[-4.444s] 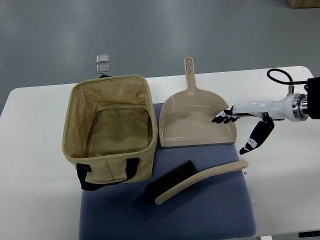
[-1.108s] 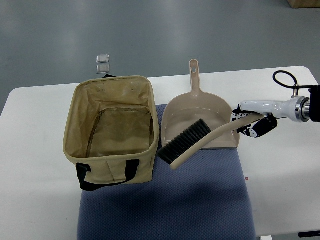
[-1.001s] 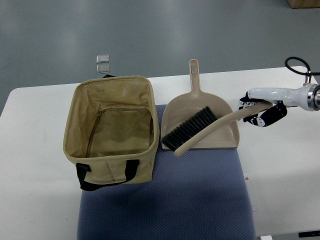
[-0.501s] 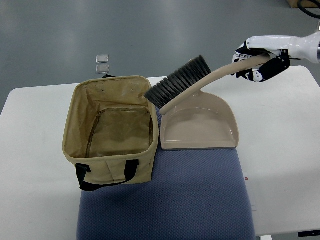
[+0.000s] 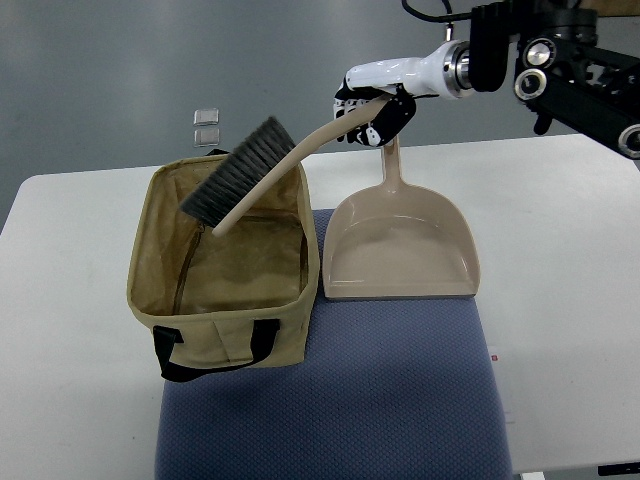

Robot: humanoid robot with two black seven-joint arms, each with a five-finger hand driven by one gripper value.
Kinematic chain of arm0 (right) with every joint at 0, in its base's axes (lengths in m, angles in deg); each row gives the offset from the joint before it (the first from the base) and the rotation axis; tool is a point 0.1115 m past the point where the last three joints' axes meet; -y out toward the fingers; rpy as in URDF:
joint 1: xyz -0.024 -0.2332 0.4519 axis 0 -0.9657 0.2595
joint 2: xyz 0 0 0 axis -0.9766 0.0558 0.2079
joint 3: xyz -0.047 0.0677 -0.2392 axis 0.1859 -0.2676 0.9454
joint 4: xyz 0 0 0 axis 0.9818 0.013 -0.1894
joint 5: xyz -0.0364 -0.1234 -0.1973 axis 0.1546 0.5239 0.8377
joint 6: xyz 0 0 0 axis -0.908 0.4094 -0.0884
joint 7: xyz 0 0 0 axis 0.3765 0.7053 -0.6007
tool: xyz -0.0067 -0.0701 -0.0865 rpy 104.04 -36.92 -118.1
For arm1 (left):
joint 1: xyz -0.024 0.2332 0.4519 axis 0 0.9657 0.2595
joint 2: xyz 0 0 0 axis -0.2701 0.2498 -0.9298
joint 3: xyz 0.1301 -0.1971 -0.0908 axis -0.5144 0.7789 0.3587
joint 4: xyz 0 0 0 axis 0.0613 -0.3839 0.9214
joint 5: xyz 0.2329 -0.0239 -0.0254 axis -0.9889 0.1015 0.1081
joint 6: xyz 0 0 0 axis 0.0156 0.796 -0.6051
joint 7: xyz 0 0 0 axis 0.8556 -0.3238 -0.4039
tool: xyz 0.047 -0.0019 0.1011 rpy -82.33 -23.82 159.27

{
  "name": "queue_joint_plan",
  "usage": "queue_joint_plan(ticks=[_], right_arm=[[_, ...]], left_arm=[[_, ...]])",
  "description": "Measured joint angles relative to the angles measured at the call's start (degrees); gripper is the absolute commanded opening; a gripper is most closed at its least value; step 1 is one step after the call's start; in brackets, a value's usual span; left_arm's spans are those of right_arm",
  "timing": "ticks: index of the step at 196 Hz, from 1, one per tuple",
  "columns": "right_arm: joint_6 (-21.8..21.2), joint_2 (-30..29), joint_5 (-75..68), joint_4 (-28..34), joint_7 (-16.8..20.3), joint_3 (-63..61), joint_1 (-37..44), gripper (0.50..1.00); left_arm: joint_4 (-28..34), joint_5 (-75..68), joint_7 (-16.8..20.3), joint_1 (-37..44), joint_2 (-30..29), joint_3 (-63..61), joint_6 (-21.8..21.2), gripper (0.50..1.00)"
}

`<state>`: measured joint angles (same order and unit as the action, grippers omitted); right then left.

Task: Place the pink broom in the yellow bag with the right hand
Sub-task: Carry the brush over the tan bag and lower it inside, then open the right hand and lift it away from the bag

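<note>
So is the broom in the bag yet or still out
Still out. The right hand grips the broom by its handle, holding it tilted with the bristle end over the open bag, not released.

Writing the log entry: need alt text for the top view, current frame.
The right hand holds the pink broom by its handle, bristle end hanging over the open yellow bag. A dustpan lies beside the bag on a blue mat.

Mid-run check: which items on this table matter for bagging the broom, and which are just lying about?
In the job:
- broom, held over the bag by the right hand
- yellow bag, open

Lying about:
- dustpan
- blue mat
- two small clear items on the floor beyond the table
</note>
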<state>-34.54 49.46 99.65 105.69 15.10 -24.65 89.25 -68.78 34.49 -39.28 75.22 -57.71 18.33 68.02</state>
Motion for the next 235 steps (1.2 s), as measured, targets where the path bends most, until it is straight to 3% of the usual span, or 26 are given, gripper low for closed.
queue_joint_plan(ticks=[40, 107, 112, 114, 117, 118, 119, 120, 121, 125, 142, 158, 235], right_arm=[[-0.02, -8.55, 3.49, -6.06, -0.14, 3.09, 0.82, 0.500], [0.02, -13.63, 5.23, -9.34, -0.13, 4.55, 0.87, 0.502], [0.06, -13.77, 5.32, -9.46, -0.13, 4.55, 0.87, 0.564], [0.07, -13.81, 5.35, -9.50, -0.13, 4.55, 0.87, 0.564], [0.09, -13.86, 5.40, -9.55, -0.12, 4.55, 0.87, 0.631], [0.09, -13.88, 5.42, -9.57, -0.12, 4.55, 0.87, 0.631], [0.10, -13.89, 5.43, -9.59, -0.12, 4.55, 0.87, 0.672], [0.10, -13.90, 5.45, -9.60, -0.12, 4.55, 0.87, 0.672], [0.11, -13.91, 5.46, -9.62, -0.12, 4.55, 0.87, 0.713], [0.12, -13.94, 5.51, -9.67, -0.12, 4.55, 0.87, 0.772], [0.23, -14.04, 5.62, -9.82, -0.12, 4.55, 0.86, 0.897], [0.24, -14.04, 5.63, -9.87, -0.15, 4.55, 0.82, 0.928], [-0.04, -11.78, 4.09, -9.76, -0.20, 2.26, 4.39, 0.928]], left_arm=[[0.00, 0.00, 0.00, -0.01, 0.00, -0.01, 0.00, 1.000], [-0.19, -0.08, 0.00, -0.01, 0.00, 0.01, 0.03, 1.000], [-0.30, -0.08, 0.00, 0.00, 0.00, 0.01, 0.03, 1.000], [-0.37, -0.08, 0.00, 0.00, 0.00, 0.01, 0.03, 1.000], [-0.41, -0.08, 0.00, 0.00, 0.00, 0.01, 0.03, 1.000], [-0.42, -0.08, 0.00, 0.00, 0.00, 0.01, 0.03, 1.000], [-0.45, -0.07, 0.00, 0.00, 0.00, 0.01, 0.03, 1.000], [-0.47, -0.07, 0.00, 0.00, 0.00, 0.01, 0.03, 1.000], [-0.48, -0.07, 0.00, 0.00, 0.00, 0.01, 0.03, 1.000], [-0.52, -0.07, 0.00, -0.01, 0.00, 0.01, 0.03, 1.000], [-0.68, -0.02, 0.00, -0.01, 0.00, -0.01, 0.03, 1.000], [-0.71, 0.00, 0.00, -0.01, 0.00, -0.01, 0.03, 1.000], [-0.64, 0.10, 0.00, -0.01, 0.00, 0.07, -0.01, 1.000]])
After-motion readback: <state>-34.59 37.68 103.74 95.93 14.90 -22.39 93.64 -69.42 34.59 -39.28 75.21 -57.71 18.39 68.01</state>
